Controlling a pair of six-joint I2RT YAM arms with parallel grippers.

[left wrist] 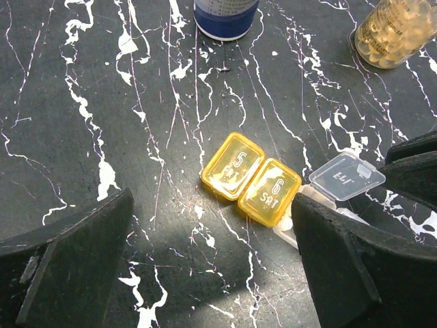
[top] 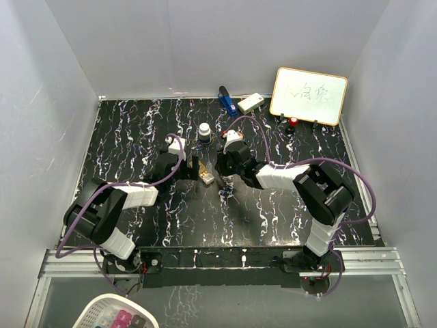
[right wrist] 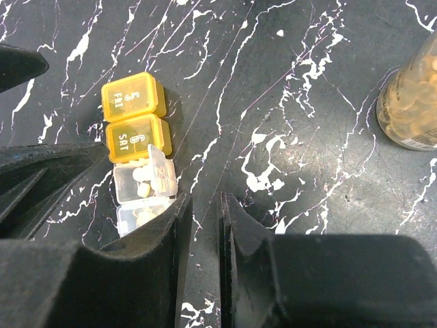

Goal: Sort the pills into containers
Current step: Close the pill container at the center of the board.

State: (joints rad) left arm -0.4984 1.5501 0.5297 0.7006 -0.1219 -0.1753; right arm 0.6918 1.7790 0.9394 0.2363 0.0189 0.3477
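Top external: we see small oblong clear box with yellow-gold sections (top: 206,179) on black marbled bench (top: 136,130), between left end effector (top: 196,169) and right end effector (top: 222,171). Dark bottle with white round cap (top: 204,131) stands behind.
Left wrist: left end effector wide, holding nothing.
Right wrist: right end effector narrow, slit bare. Golden-amber bottle (right wrist: 413,102) stands apart.
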